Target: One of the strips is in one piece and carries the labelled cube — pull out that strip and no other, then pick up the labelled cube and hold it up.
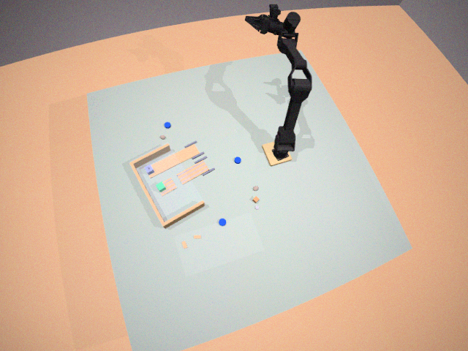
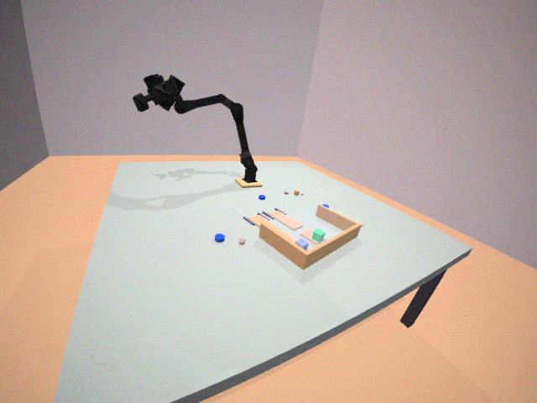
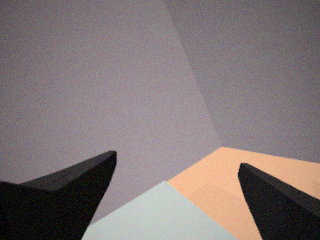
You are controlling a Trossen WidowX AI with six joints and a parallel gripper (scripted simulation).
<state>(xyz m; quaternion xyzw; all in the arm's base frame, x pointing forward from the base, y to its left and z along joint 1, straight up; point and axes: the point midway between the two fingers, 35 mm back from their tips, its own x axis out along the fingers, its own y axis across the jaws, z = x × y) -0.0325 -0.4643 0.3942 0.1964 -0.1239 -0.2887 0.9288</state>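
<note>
A wide orange strip (image 1: 174, 161) (image 2: 259, 220) is in one piece; a lavender cube (image 1: 149, 169) (image 2: 302, 243) with a small dark mark on top sits at its far end. Beside it, a striped strip is in two pieces with a gap between: a longer piece (image 1: 193, 172) (image 2: 286, 219) and a short piece (image 1: 172, 183) (image 2: 306, 234). A green cube (image 1: 161, 186) (image 2: 318, 235) sits on the short piece. My gripper (image 1: 247, 18) (image 3: 177, 163) is open and empty, raised high and far from the strips. In the exterior view the walls hide part of the whole strip.
A three-sided wooden wall (image 1: 148, 196) (image 2: 282, 244) surrounds the cubes, open towards the arm's base. Short dark bars (image 1: 191, 144) (image 1: 208, 172) flank the strips' near ends. Blue discs (image 1: 167, 125) (image 1: 237, 160) (image 1: 221, 221), pebbles (image 1: 162, 137) (image 1: 255, 188) and an orange cube (image 1: 255, 199) lie around.
</note>
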